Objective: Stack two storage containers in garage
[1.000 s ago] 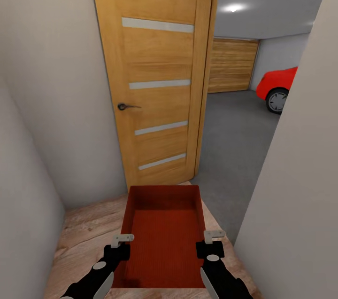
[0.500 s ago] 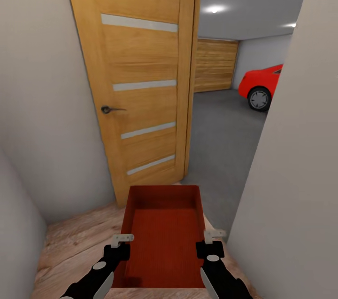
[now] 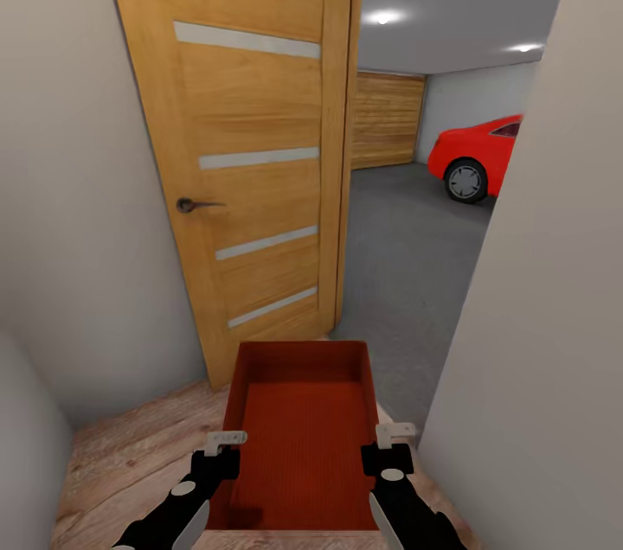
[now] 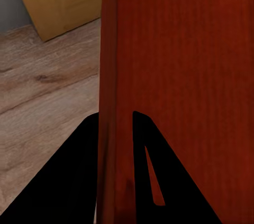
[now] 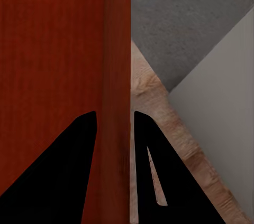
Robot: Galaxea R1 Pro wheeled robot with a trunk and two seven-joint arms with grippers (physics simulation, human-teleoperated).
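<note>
The robot carries one orange-red bin (image 3: 298, 438) in front of its trunk, level, above the wood-plank floor (image 3: 138, 446) of a narrow passage. The left gripper (image 3: 227, 439) has its jaws clamped over the bin's left wall; in the left wrist view the two dark fingers (image 4: 145, 171) straddle that wall (image 4: 108, 102), one inside the bin and one outside. The right gripper (image 3: 394, 431) holds the right wall the same way, its fingers (image 5: 153, 171) either side of the rim (image 5: 116, 76) in the right wrist view. The bin's ribbed bottom is bare.

Just ahead, a wooden door (image 3: 247, 152) with pale strips and a dark handle (image 3: 189, 205) stands open at the left. Through the doorway lies the garage: grey concrete floor (image 3: 407, 273), a wooden panel door (image 3: 385, 119) at the far wall, and a red car (image 3: 476, 156) at the right. A white wall (image 3: 536, 342) flanks the robot's right.
</note>
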